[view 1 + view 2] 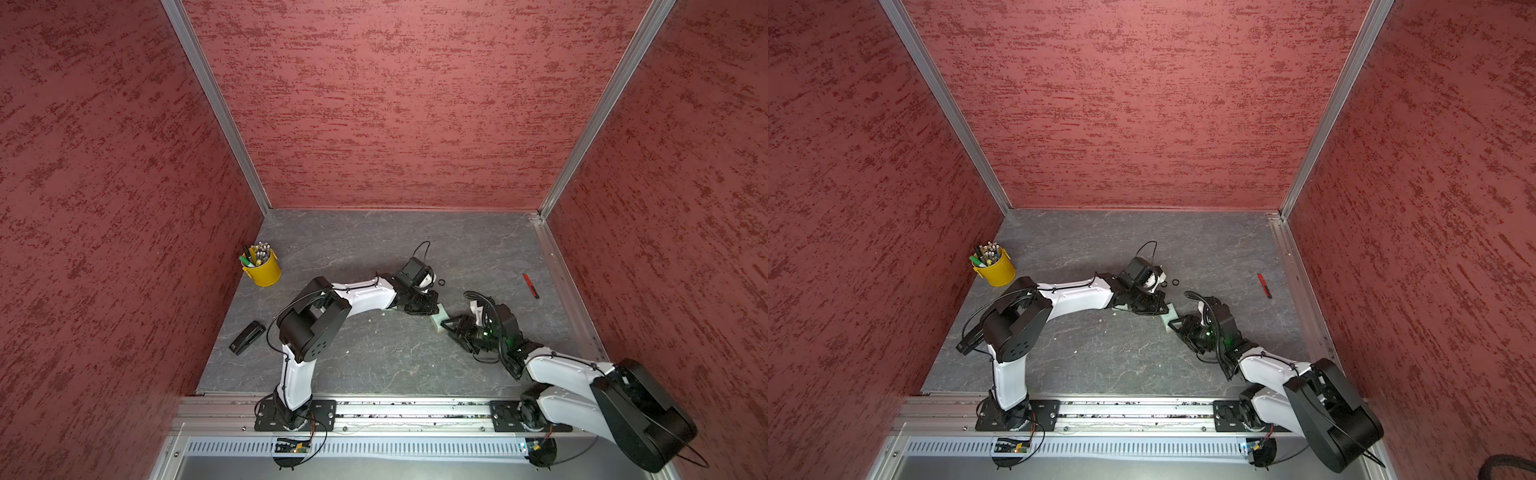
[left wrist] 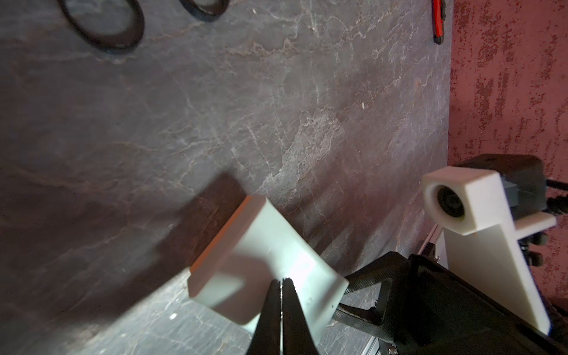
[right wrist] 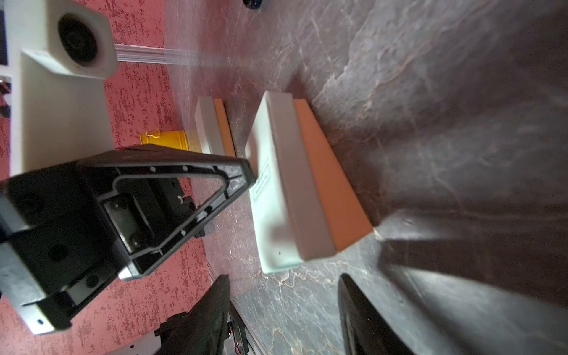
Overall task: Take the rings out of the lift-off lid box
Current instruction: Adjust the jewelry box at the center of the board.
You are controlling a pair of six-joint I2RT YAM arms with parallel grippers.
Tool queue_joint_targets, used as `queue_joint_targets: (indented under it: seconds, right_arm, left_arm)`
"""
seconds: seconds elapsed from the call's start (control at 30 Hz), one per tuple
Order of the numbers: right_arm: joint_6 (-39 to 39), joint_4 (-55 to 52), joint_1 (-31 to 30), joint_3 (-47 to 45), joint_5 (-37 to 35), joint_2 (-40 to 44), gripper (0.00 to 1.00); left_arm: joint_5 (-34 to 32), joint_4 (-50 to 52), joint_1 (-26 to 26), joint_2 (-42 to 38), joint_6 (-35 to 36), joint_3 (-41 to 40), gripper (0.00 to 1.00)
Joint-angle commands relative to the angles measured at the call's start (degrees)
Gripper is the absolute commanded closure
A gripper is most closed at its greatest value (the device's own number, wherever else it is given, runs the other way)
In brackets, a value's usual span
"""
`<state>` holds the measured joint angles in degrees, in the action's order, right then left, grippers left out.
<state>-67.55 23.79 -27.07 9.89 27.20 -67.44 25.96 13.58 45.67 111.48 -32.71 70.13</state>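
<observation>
- Far left: a yellow bucket [image 1: 262,270] stuffed with pens and a black stapler [image 1: 247,337]. Both are well apart from the action, so ignore them.
- Tucked under the left arm sits a second mint box [image 3: 210,129]. Only the right wrist view shows it properly.
- The left gripper [image 2: 281,287] is pinched fully closed with nothing between its tips. The tips sit over the top of the lift-off lid box [image 2: 264,261]. It looks like contact, though I can't swear to it. Reads to me as a hold-down, not a grab.
- Two black rings [image 1: 1176,282] lie loose on the table [image 1: 374,249], just beyond the left wrist, near the box but not touching it. The lid sits on, so I can't tell if more are inside.
- The right gripper [image 3: 284,281] has its jaws apart and empty. It's lined up with the box's near end, one finger just beside a corner.
- My take on doing this bit well: if the lid is coming off, those closed left tips press on the very part that has to rise. I'd move them to the orange-looking lower edge, or off entirely, before lifting.
- The right jaws should straddle the lid's sides only, squeeze lightly, and go straight up so nothing inside gets flicked out.
- Far right: a red cutter [image 1: 530,286], out of the way.
</observation>
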Motion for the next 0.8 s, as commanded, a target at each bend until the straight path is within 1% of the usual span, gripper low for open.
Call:
queue_joint_targets:
  seconds: [0.0,0.33,0.47,0.6,0.7,0.77]
  right_arm:
    - [-1.2,2.8,-0.2,-0.5,-1.2,-0.3,0.44]
    - [-1.2,3.4,-0.3,-1.1,-2.2,-0.7,0.54]
    - [-1.6,4.1,-0.3,-2.0,-2.3,-1.1,0.53]
    - [-1.9,4.4,-0.2,-2.6,-2.6,-1.1,0.51]
    - [-0.3,1.1,-0.3,-1.8,-2.5,-0.1,0.51]
    - [3.8,-6.8,-0.3,0.7,-3.0,1.9,0.51]
  left_arm:
    - [1.0,-1.2,0.5,1.0,-0.7,-1.6,0.93]
    - [1.8,-2.6,1.6,0.8,-2.1,-3.1,0.93]
    - [1.9,-2.7,1.8,0.5,-2.4,-3.7,0.93]
    - [1.7,-2.9,1.9,0.7,-2.6,-3.9,0.93]
    - [0.5,-2.7,1.9,1.0,-2.4,-4.0,0.93]
    - [-1.0,-1.3,2.2,1.1,-1.6,-3.7,0.93]
